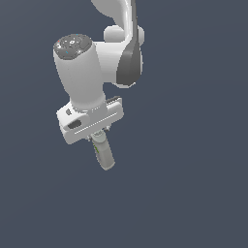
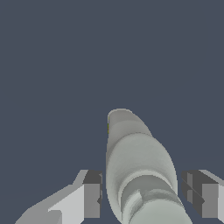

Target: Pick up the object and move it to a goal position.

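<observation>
The object is a small pale grey-beige bottle (image 1: 104,152) with a green mark on its side. It sticks out below my gripper (image 1: 99,138) in line with the fingers, tilted toward the exterior view's right. In the wrist view the bottle (image 2: 138,170) sits between the two dark finger pads (image 2: 92,194), cap end near the camera, with only slivers of gap showing at either side. My gripper (image 2: 141,194) is closed around its upper part. No goal marker shows in either view.
The white arm and its wrist housing (image 1: 80,72) fill the upper middle of the exterior view. Around and below is a plain dark blue-grey surface (image 1: 193,193) with no other objects in sight.
</observation>
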Tool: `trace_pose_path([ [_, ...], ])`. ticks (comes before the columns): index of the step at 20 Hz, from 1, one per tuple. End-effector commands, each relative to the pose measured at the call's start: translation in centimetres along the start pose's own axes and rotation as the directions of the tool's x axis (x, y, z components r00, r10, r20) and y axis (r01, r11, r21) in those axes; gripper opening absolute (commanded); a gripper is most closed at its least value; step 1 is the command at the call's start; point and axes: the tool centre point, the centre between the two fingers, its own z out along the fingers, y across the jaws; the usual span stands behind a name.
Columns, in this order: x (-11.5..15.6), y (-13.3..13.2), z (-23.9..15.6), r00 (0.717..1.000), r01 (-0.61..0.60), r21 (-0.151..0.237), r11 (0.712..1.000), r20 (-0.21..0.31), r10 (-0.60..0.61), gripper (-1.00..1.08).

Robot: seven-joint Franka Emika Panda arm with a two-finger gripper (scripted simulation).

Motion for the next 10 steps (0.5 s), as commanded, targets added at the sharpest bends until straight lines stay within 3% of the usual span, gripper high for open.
trace_pose_path([
  [1, -0.2, 0.0, -0.3, 1.0, 0.0, -0.001, 1.0, -0.001, 0.0, -1.0],
  [10, -2.9, -0.3, -3.6, 1.0, 0.0, 0.0, 1.0, -0.001, 0.0, -1.0],
])
